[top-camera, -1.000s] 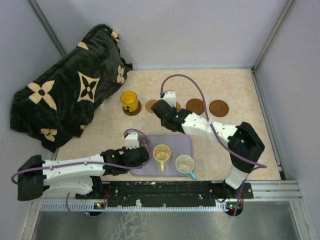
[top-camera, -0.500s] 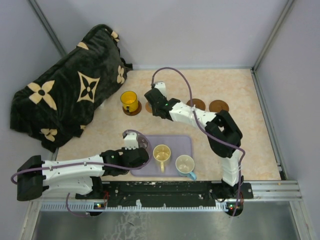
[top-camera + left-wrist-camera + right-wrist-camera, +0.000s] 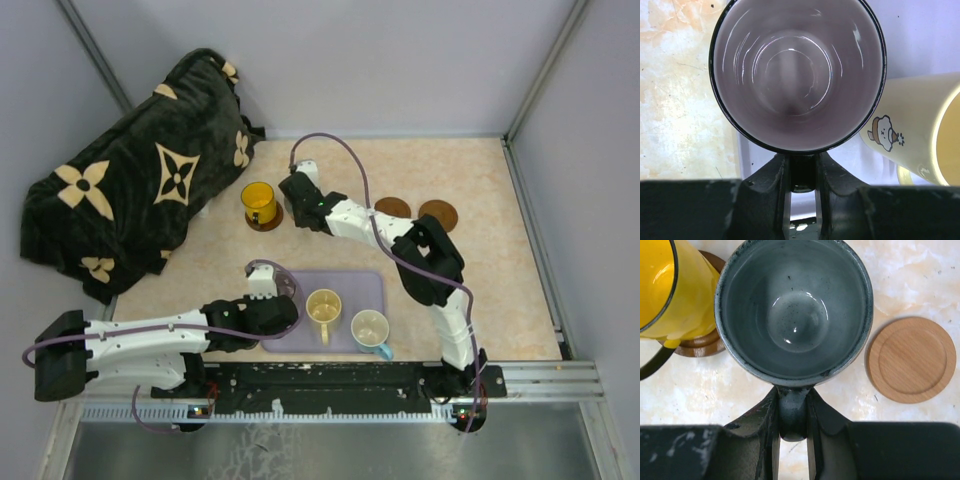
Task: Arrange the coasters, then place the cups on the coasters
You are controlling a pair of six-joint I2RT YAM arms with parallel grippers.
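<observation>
The dark grey-green cup (image 3: pixel 794 315), handle clamped in the right fingers (image 3: pixel 766 429), has swung left to upper centre, just beside the yellow cup (image 3: pixel 665 290) on its coaster (image 3: pixel 702 342). Set-down seems next, though any coaster beneath is hidden. The left fingers (image 3: pixel 774 190) stay clamped on the mauve cup (image 3: pixel 797 75) at the tray (image 3: pixel 370 285)'s left edge.

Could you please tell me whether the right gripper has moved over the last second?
Yes. The right gripper, shut on the dark cup by its handle, has swung left, away from the two bare coasters and toward the yellow cup.
</observation>
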